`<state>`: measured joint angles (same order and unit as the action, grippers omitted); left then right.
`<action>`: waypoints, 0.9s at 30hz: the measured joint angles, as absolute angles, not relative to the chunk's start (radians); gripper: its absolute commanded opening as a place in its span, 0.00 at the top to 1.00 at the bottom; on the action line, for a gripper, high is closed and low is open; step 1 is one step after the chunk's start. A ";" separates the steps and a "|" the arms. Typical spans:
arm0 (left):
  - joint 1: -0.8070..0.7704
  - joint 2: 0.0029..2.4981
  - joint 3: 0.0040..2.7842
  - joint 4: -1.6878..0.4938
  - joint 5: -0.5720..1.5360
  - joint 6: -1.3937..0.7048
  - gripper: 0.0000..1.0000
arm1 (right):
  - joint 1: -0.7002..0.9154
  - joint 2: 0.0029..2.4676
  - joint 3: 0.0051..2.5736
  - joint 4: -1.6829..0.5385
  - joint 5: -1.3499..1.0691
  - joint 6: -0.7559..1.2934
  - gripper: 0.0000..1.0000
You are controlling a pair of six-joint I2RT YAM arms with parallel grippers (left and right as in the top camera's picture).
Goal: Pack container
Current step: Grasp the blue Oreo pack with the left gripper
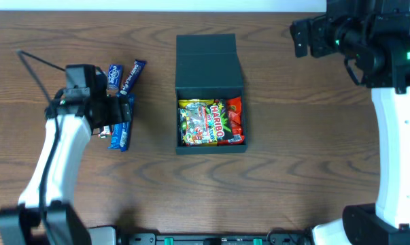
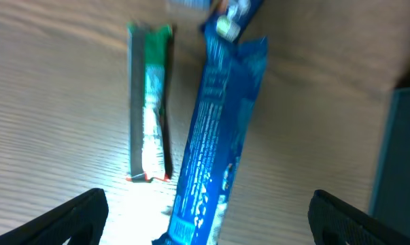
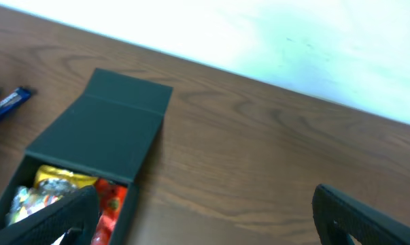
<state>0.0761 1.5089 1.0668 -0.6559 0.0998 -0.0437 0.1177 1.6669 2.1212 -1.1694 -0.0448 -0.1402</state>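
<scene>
Begin at the left with the left tool [image 2: 208, 207]: spread wide, gripping nothing, angled down over a blue candy bar [image 2: 218, 136] that lies lengthwise between the fingers, with a thinner green-wrapped bar [image 2: 150, 109] just beside it on the counter [image 1: 293, 170]. Expect a light, crinkly, slippery wrapper there; better to pinch across the narrow middle than at the limp crimped ends. From above, note the forearm slanting up from the near left corner, with two more blue bars [image 1: 115, 75] just beyond. Move on to the middle for the container [image 1: 208, 51]: open, with its flap laid flat toward the far edge, well apart from the bars, holding a gummy bag [image 1: 199, 122] and a red packet [image 1: 235, 122] side by side. Probably light, stiff card, matte rather than slippery, yet easily dented; best taken by the flap's free far edge for closing, or braced at a side wall. Finish at the right with the right tool [image 3: 205, 214]: also wide open and empty, raised at the far right corner, tilted down toward the bare counter right of the container and well apart from it.
</scene>
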 measured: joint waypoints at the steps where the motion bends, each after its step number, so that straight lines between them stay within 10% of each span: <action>1: 0.076 1.545 1.068 -0.655 0.101 -0.044 0.05 | 0.109 1.670 2.120 -1.169 -0.047 -0.140 0.01; 21: 0.076 1.751 1.069 -0.495 0.173 0.101 0.00 | 0.017 1.673 2.119 -1.202 -0.128 -0.142 0.01; 27: 0.076 1.783 1.072 -0.496 0.181 0.150 0.22 | 0.017 1.673 2.119 -1.212 -0.131 -0.142 0.01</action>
